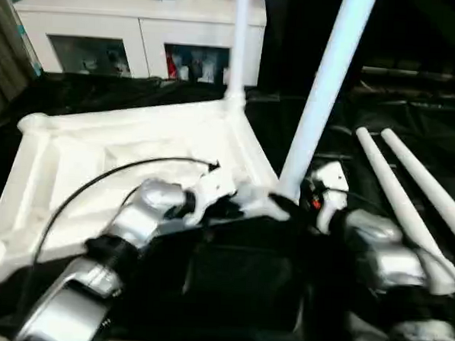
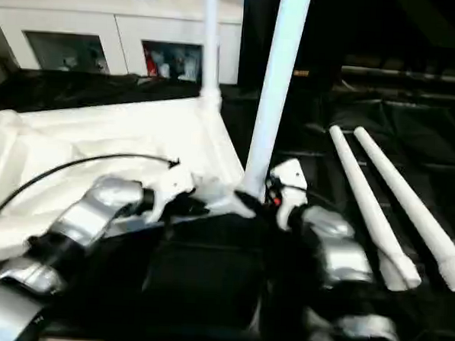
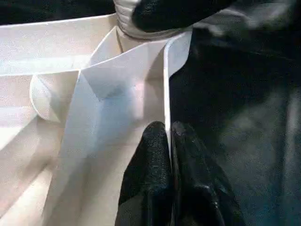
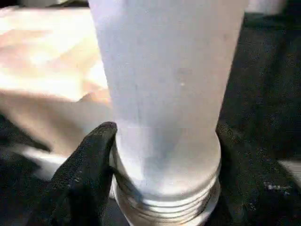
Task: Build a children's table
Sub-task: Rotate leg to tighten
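Left tool (image 3: 169,141) pinches tabletop (image 1: 98,156) rim, right tool (image 4: 162,155) clasps leg (image 1: 323,91) near its threaded base: stiff, light, slick plastic, best held low.

The work surface is a table draped in black cloth (image 1: 414,111), creased and faintly glossy under overhead light. Behind it stands a low white cabinet (image 1: 144,21) with a flat top and two glazed door panels (image 1: 88,54). Small objects (red and blue among them, too blurred to identify) show behind the glass. A dark vertical area lies beside the cabinet.
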